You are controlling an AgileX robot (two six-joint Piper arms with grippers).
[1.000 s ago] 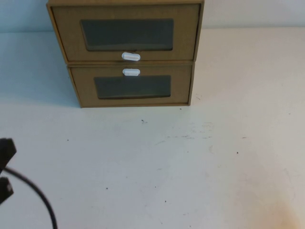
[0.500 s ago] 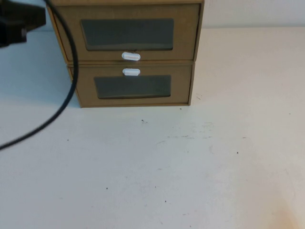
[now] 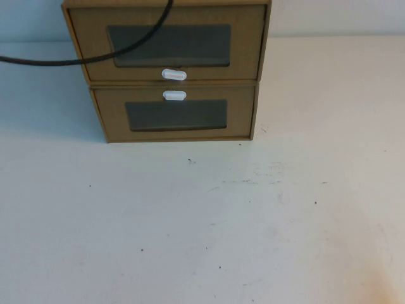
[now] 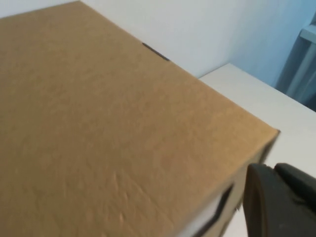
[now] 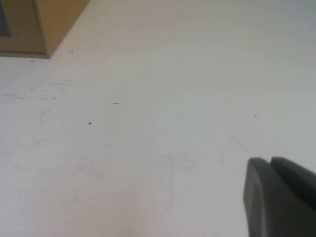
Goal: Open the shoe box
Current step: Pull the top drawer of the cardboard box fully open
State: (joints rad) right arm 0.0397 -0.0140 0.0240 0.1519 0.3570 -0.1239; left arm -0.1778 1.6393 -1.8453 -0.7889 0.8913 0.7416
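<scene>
Two brown cardboard shoe boxes stand stacked at the back of the table, both shut. The upper box (image 3: 168, 44) and the lower box (image 3: 177, 114) each have a dark window and a white handle: the upper handle (image 3: 173, 75) sits just above the lower handle (image 3: 174, 95). My left gripper (image 4: 272, 169) hovers shut above the upper box's top (image 4: 108, 123), near its front edge, holding nothing. In the high view only its black cable (image 3: 114, 57) shows. My right gripper (image 5: 270, 161) is shut over bare table, with a corner of the lower box (image 5: 54, 19) some way off.
The white table (image 3: 221, 221) stretches in front of the boxes and to their right, marked by small scuffs and specks. A pale wall rises behind the boxes.
The left arm has risen from the lower left edge of the high view, past the upper left corner, and out of that view; only its cable now crosses the upper box.
</scene>
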